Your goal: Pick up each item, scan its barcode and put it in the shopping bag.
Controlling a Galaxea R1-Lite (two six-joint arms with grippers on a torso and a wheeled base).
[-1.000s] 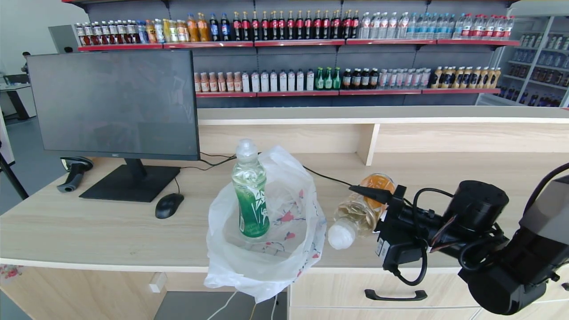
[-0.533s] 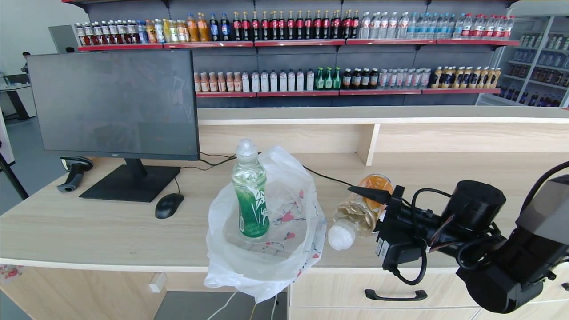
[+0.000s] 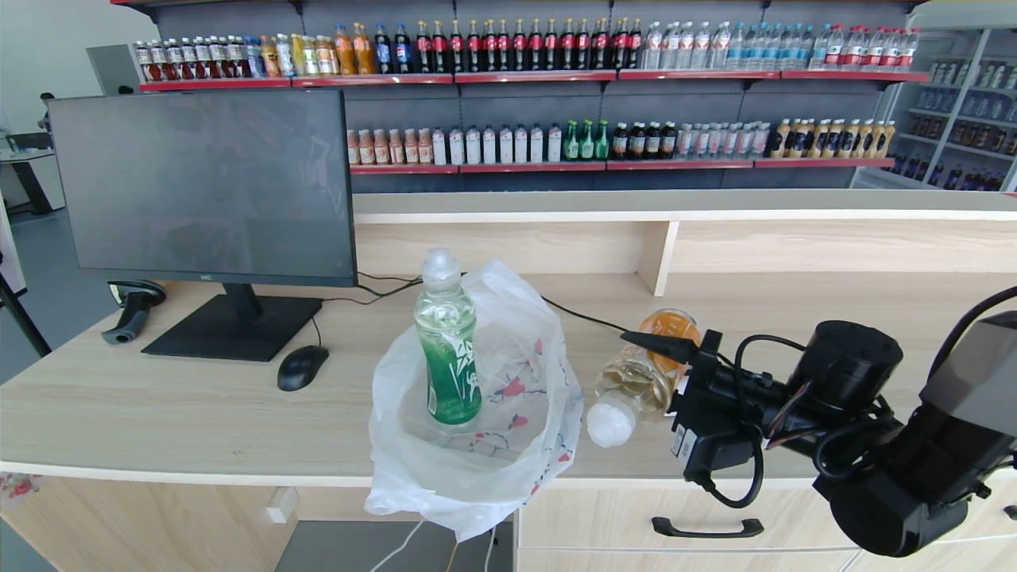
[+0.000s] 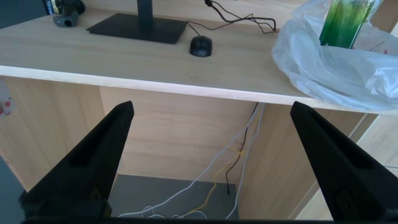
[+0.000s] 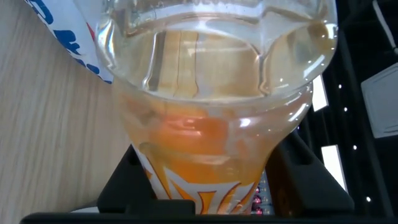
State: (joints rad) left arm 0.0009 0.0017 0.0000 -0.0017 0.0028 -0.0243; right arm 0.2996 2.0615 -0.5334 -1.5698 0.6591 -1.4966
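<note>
Over the last 1 second little differs: the right arm and the orange-label bottle (image 3: 636,387) in its grasp are still where they were. The bag, the green bottle (image 3: 449,349) and the desk items lie as before.

The right gripper (image 3: 645,367) is clamped on the orange-label bottle, with 1 black finger across its upper side. In the right wrist view the bottle (image 5: 211,93) fills the space between the 2 fingers (image 5: 124,183). The bottle lies nearly on its side at the counter (image 3: 159,413), just right of the bag, with its cap pointing toward the front edge and its orange base away. It is clear plastic with pale yellowish liquid inside. Whether it rests on the wood or hangs just above cannot be told.

The green bottle stands upright inside the open, white, flower-printed bag, holding clear liquid above a green label.

The left gripper (image 4: 211,107) is spread wide with nothing between its fingers, below the counter's front edge.

A monitor (image 3: 206,183), a mouse (image 3: 302,367) and a barcode scanner (image 3: 131,306) sit to the left.
</note>
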